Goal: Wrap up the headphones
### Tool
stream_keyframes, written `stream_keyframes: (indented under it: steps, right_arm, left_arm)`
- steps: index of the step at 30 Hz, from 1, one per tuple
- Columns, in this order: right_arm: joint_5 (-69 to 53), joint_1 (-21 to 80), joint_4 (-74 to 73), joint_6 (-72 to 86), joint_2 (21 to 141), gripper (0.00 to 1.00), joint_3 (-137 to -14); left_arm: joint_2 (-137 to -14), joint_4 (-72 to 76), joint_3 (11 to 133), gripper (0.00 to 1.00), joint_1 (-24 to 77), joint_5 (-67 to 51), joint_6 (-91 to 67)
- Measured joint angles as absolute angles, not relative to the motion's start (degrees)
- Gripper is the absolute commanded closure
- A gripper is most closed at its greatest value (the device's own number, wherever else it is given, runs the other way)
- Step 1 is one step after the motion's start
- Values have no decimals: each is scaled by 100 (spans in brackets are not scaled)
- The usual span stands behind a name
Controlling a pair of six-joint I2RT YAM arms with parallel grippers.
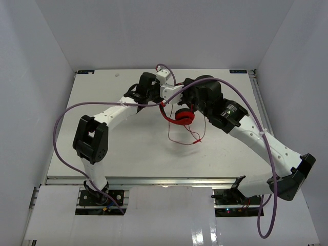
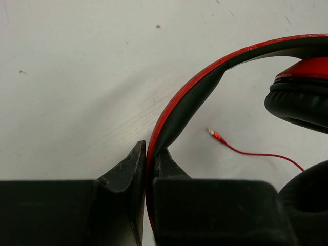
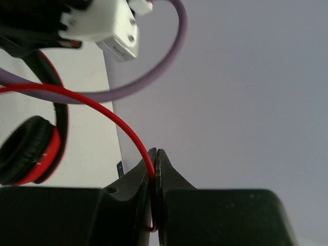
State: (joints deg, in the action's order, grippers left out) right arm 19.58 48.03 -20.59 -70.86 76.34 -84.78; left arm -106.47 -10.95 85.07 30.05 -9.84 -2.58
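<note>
The red headphones hang near the middle back of the table, between both arms. My left gripper is shut on the red-and-black headband; a black ear pad shows at the right. The thin red cable loops down above the table, and its plug hangs loose over the white surface. My right gripper is shut on the red cable, held up above the table; an ear cup shows at its lower left.
Thick purple arm cables arc over both arms and cross the right wrist view. The white table is walled in by grey panels on three sides. The left arm's white wrist block sits close to the right gripper.
</note>
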Motion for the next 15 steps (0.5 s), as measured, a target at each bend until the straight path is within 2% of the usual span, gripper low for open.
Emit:
stream_keyframes:
  steps: [10, 15]
  right_arm:
    - [1351, 3531, -1872, -7126, 7623, 92, -8253]
    - [28, 3045, -2585, -6660, 7636, 92, -9154]
  left_arm:
    - [-9443, -586, 7357, 100, 2944, -1292, 427]
    - [-9117, -286, 7112, 100, 2941, -1056, 773]
